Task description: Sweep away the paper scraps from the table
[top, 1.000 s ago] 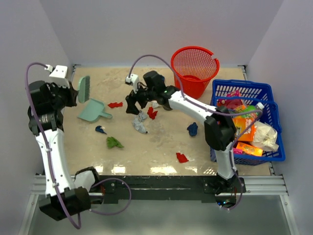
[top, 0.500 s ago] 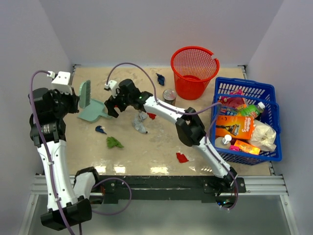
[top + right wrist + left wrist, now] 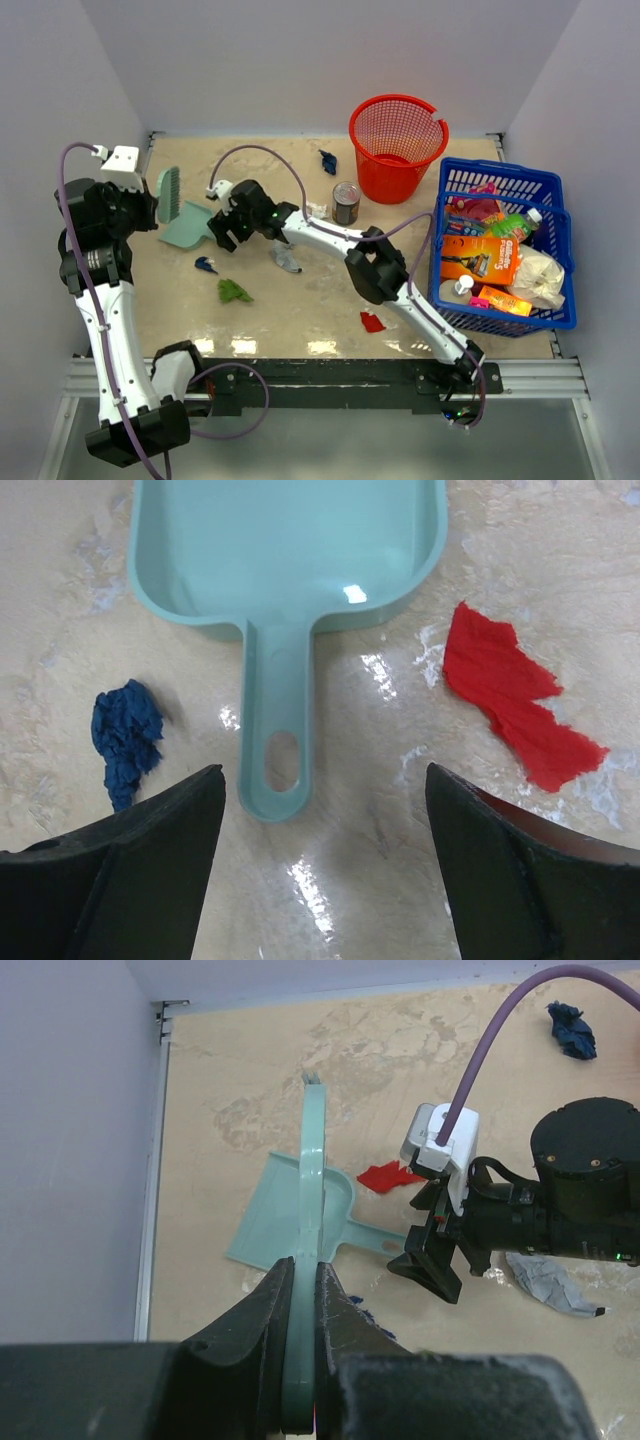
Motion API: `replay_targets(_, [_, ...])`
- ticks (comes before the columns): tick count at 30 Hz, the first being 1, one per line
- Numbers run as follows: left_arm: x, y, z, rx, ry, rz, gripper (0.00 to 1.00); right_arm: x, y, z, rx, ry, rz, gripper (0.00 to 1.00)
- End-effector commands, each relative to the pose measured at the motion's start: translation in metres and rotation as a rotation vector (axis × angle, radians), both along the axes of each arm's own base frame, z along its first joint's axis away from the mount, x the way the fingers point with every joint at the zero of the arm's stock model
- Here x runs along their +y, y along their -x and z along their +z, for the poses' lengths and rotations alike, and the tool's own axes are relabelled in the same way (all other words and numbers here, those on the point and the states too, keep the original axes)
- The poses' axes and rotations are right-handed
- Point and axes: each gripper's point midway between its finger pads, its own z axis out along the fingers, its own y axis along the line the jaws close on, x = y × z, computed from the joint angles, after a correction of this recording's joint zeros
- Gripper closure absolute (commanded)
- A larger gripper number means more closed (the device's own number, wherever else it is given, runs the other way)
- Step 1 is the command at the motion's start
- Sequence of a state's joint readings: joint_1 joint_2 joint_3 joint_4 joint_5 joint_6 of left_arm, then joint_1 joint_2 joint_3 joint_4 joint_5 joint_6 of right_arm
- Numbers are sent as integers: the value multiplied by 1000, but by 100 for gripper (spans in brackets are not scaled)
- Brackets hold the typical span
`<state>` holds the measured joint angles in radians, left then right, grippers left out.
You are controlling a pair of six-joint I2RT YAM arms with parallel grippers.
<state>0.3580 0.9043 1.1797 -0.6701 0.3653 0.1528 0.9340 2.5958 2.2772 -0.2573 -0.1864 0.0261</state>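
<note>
**Bench (image 3: 320,295) seen from the three cameras.** The left claw (image 3: 300,1332) is clamping the handle of the teal brush (image 3: 312,1190). The brush is showing edge-on in the left wrist view, so its bristles are hard to make out. The right claw (image 3: 325,875) is hanging wide apart above the handle of the teal dustpan (image 3: 290,550) and is gripping nothing. The frame is cutting off the pan's front edge. The paper scraps (image 3: 234,291) are lying scattered on the bench. In the right wrist view a red scrap (image 3: 515,710) is lying just beside the handle on the picture's right, and a dark blue scrap (image 3: 125,735) on its left. In the top view the right arm is hiding that red scrap.
</note>
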Motion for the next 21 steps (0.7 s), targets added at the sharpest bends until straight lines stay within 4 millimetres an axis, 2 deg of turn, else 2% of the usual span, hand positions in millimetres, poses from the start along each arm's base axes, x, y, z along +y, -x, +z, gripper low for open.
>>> replay_targets(1, [-1,-1,10,-39,-7,-13,100,19,-7,31,-57,-91,0,19])
replay_targets(7, [-2,0,10,-36,-9,-16,100,24,-5,22,-72,-85,5,31])
replay_targets(13, [-4,1,1,-15,4,-20,100,28,-2,18,-87,-77,21,37])
replay_targets(21, [-8,0,0,-24,20,-39,100,26,-7,29,-139,-70,32,53])
